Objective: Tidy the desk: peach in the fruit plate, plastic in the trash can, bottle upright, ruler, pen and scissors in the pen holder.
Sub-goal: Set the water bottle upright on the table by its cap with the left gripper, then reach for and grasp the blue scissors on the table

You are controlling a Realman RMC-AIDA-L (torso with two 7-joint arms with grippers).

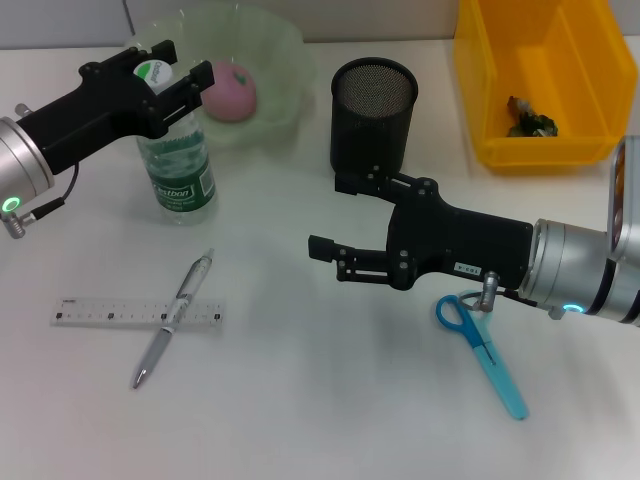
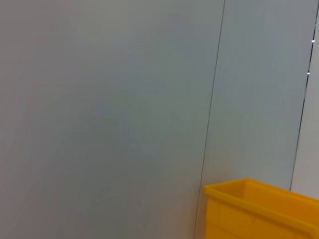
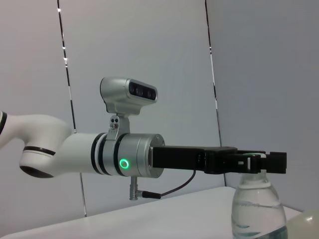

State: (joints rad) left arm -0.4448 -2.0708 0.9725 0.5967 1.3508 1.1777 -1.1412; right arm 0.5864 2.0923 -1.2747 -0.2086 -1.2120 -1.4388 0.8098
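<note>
White counter [image 1: 300, 420] fills the head view, walled behind by pale panels. At two o'clock sits the yellow trash can [image 1: 545, 85] with the crumpled plastic [image 1: 530, 122] already inside; at eleven o'clock the green fruit plate [image 1: 262, 75] holds the peach [image 1: 232, 92]. The mesh pen holder [image 1: 372, 112] stands near twelve.

The bottle [image 1: 178, 170] stands upright at ten o'clock, and the left tool [image 1: 180, 78] straddles its cap, fingers set narrowly on either side of the neck; whether they still pinch it I cannot tell for sure.

Remaining, by my reading: ruler, pen, scissors. The right tool [image 1: 330, 255] hovers mid-counter, its fingers widely parted and holding nothing. The scissors [image 1: 485, 350] lie just under that arm's wrist at five o'clock, long axis running from eleven to five, handles toward the arm. The ruler [image 1: 100, 314] lies flat at eight o'clock, crossed by the pen [image 1: 175, 318] slanting from one to seven, nearer the left arm.
</note>
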